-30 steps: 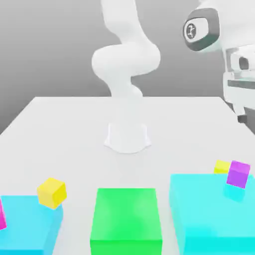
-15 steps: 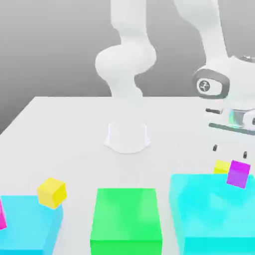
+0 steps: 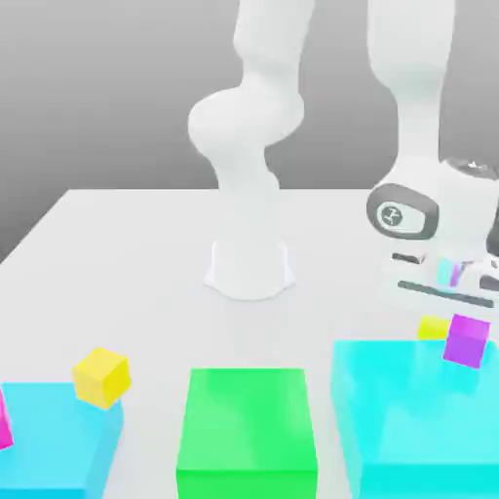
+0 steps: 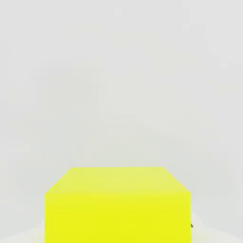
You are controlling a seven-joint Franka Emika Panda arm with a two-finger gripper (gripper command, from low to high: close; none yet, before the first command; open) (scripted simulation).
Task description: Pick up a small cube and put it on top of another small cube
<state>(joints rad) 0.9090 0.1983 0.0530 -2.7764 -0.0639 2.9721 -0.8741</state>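
Small yellow cube (image 3: 433,327), exterior view's right: probably light, rigid, smooth; best held mid-height by opposite faces; pincer (image 4: 117,230) closed on it.

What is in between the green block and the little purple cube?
In the exterior view, part of the big cyan block's top lies between the green block and the purple cube.

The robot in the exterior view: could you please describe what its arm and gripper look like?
The arm is smooth and white, with rounded, bulging segments. Near its end, a dark gray ring surrounds a white oval face with a small dark round emblem. The gripper is a white, wide housing with dark slots and a long dark line across it.
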